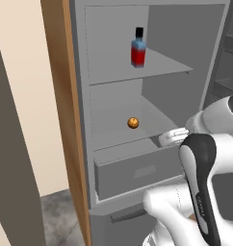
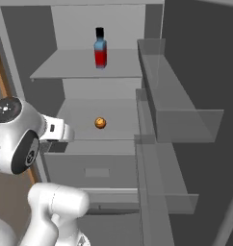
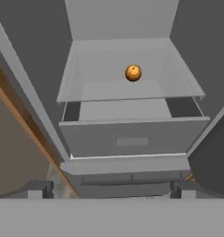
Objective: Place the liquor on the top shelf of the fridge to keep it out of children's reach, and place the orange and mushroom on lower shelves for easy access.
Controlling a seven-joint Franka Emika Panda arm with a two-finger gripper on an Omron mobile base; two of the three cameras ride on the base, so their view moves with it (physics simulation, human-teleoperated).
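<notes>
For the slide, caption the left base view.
Liquor on the top shelf, orange on the shelf below.

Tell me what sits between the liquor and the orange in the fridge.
Only the top shelf itself: the liquor stands on it, and the orange lies on the lower shelf beneath. Both base views show bare air between.

Rendered kitchen, domestic by the look. Tall grey fridge (image 1: 80, 72) standing open, wood-brown side edge (image 1: 60, 96) along its left. Inside: flat grey shelves, a grey box drawer (image 1: 137, 170) pulled partly out, door bins (image 2: 181, 113) on the open door. Household stock within: liquor (image 1: 138, 48) bottle upright on the top shelf (image 1: 161, 67), orange (image 1: 133, 123) on the shelf below. Cream wall (image 1: 27, 86) beside the fridge, mottled grey stone-like floor (image 1: 60, 216) at its foot.
</notes>
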